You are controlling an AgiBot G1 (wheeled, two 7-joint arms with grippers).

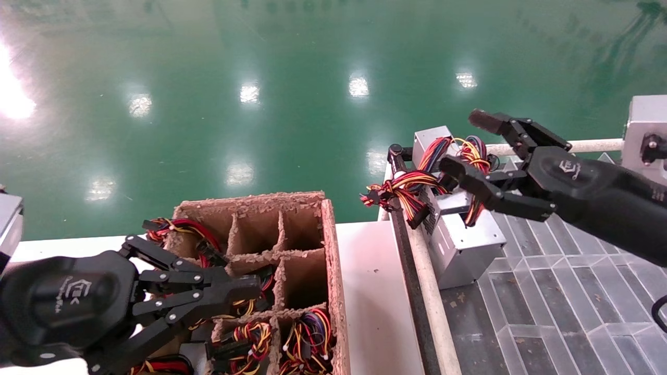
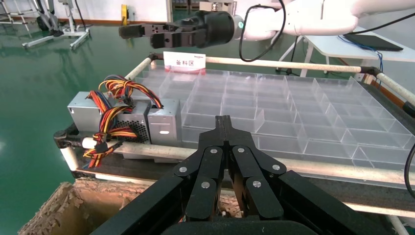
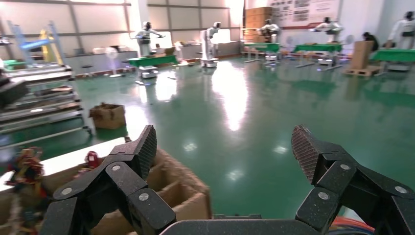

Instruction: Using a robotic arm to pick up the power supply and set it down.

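Note:
A silver-grey power supply (image 1: 461,247) lies at the far-left corner of the clear compartment tray (image 1: 568,281), its red, yellow and orange wires (image 1: 409,185) spilling over the rail. In the left wrist view the power supply (image 2: 164,128) sits beside a second one (image 2: 90,110). My right gripper (image 1: 464,143) hovers just above it, open and holding nothing; the right wrist view shows that gripper (image 3: 225,147) with jaws spread wide over green floor. Its white-shelled arm (image 2: 303,19) reaches in over the tray. My left gripper (image 1: 250,285) is shut and empty above the cardboard crate (image 1: 328,245).
The divided cardboard crate holds several more wired supplies (image 1: 307,333) in its near cells; the far cells, save the left one, are bare. A white rail (image 1: 424,281) and black bar edge the tray. A small red-and-white sign (image 2: 185,62) stands at the tray's far side.

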